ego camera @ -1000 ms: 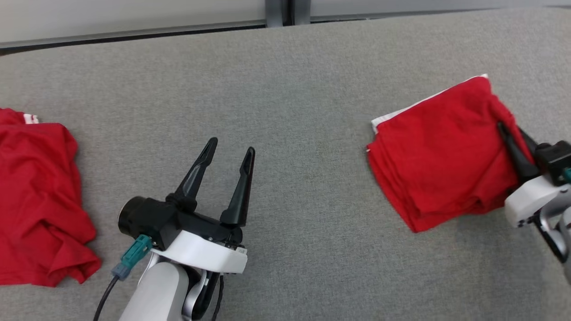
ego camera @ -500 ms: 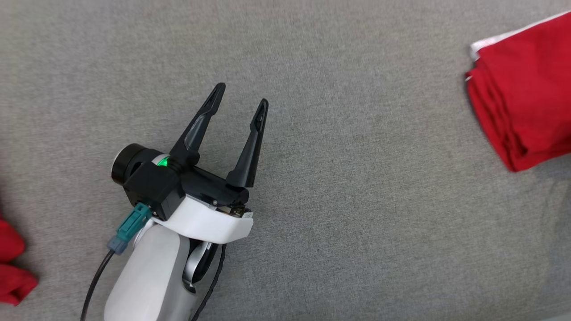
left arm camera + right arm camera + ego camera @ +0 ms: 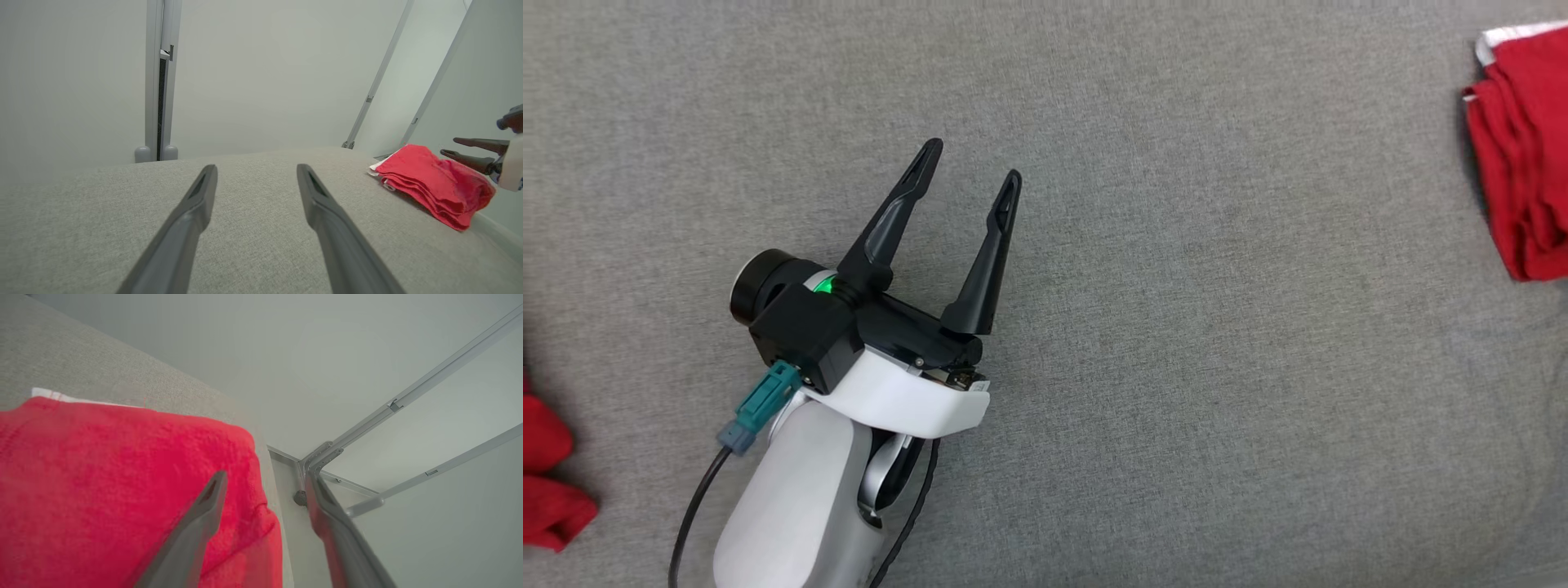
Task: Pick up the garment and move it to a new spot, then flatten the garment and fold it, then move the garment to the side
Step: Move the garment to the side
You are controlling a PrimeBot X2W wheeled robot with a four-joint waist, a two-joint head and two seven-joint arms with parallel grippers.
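The folded red garment [image 3: 1523, 163] is lying at 2 o'clock in the head view, cut off by the frame. Its stacked fold edges are facing 9 o'clock and its white strip is sitting at the 12 o'clock end. In the left wrist view its long axis is running from 10 to 4 o'clock, close to the grey table's [image 3: 1217, 327] edge. The right gripper [image 3: 264, 477] is standing wide over it, gripping nothing. The left gripper [image 3: 972, 161] is spread wide and empty, pointing to 1 o'clock, with broad grey surface lying between it and the garment. A second red cloth [image 3: 547, 482] is sitting at 8 o'clock.
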